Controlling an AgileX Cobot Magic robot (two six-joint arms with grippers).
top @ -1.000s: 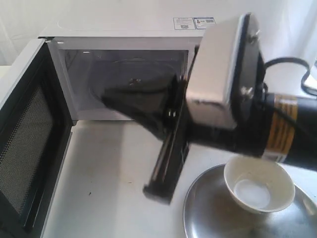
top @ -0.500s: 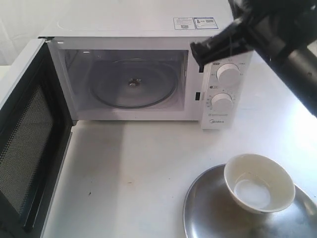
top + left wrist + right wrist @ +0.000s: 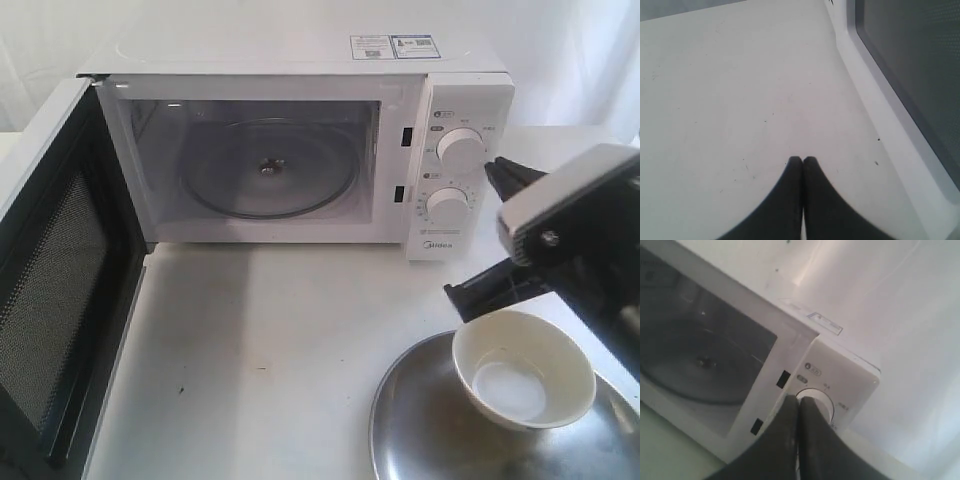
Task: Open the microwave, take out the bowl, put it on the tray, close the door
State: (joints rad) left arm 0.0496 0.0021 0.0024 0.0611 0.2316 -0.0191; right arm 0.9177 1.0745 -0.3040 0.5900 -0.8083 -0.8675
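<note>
A white microwave stands at the back of a white table. Its door is swung fully open to the left, with the black perforated inner face showing. The cavity holds only the clear glass turntable. Two round dials sit on the panel to the right of the cavity, the upper dial above the lower dial. Two stickers lie on the top.

The bowl is out of the microwave. It sits upright on the tray, toward the tray's back. The tray lies on the table in front of and to the right of the microwave, partly cut off by the frame edge.

The right arm reaches in from the right, above the table between the dial panel and the bowl. Its fingertips are visible in the exterior view. The right wrist view shows the right gripper with both dark fingers pressed together and nothing between them. They line up with the upper dial; whether they touch it cannot be told.

The left gripper appears only in its wrist view. Its fingers meet at the tips, empty, over bare table. The door's outer face and dark window are beside it.
</note>
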